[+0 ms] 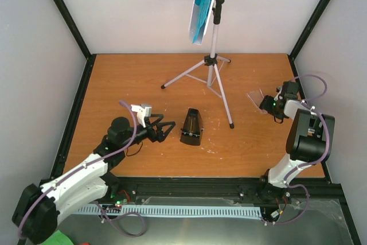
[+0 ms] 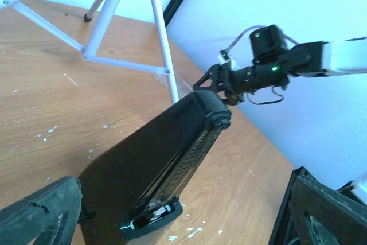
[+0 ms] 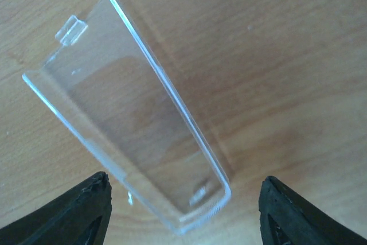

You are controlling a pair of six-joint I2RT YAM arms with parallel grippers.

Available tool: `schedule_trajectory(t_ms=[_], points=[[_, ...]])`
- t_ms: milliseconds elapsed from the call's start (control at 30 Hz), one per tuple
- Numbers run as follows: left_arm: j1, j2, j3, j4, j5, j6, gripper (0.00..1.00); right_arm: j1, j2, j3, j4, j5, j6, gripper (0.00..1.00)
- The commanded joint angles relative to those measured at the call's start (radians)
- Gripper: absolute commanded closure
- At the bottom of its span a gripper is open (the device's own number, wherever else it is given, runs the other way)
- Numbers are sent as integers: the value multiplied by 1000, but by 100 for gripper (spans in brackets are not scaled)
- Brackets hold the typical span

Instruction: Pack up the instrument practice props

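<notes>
A wooden table (image 1: pixel 114 78) with an orange-brown grain is seen, scattered with small white specks near its middle. It is enclosed by pale walls (image 1: pixel 143 10) at the back and both sides, and black frame rails (image 1: pixel 66 12) run along the table's edges and up the rear corners.

The grey tripod music stand (image 1: pixel 213 61) is set at the rear middle. One leg reaches left and another reaches forward, ending just right of the black pyramid metronome (image 1: pixel 192 127). The cyan sheet-music pages (image 1: pixel 202 7) are carried high on the stand's tray, tilted and seen nearly edge-on. The metronome stands upright near the table's centre, apart from the tripod foot.

The left gripper (image 1: pixel 170 129) is held high just left of the metronome with its jaws spread wide. In the left wrist view the metronome lies between the two fingers, and contact cannot be made out. The right gripper (image 1: pixel 265 104) is placed near the right edge, jaws likewise spread. A clear plastic cover (image 1: pixel 255 97) lies flat on the wood in front of it, its near end between the fingers with a gap at each side.

Bare wood is left across the rear left corner, and in front between the metronome and the right arm. The right arm is close to the side rail.
</notes>
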Motion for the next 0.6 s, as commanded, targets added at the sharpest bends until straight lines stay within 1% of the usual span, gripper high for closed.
schedule_trajectory(t_ms=[0,100,433,567], points=[[61,-58,37,-121,190,-77,1,-5,64,69,-39,-44,-65,31],[67,-66,35,-164,200,-113,0,-5,83,108,-55,-24,-70,32],[72,-53,76,-216,208,-92,1,-6,230,296,-154,-74,-114,49],[71,-44,68,-215,213,-91,1,-5,270,341,-156,-97,-122,51]])
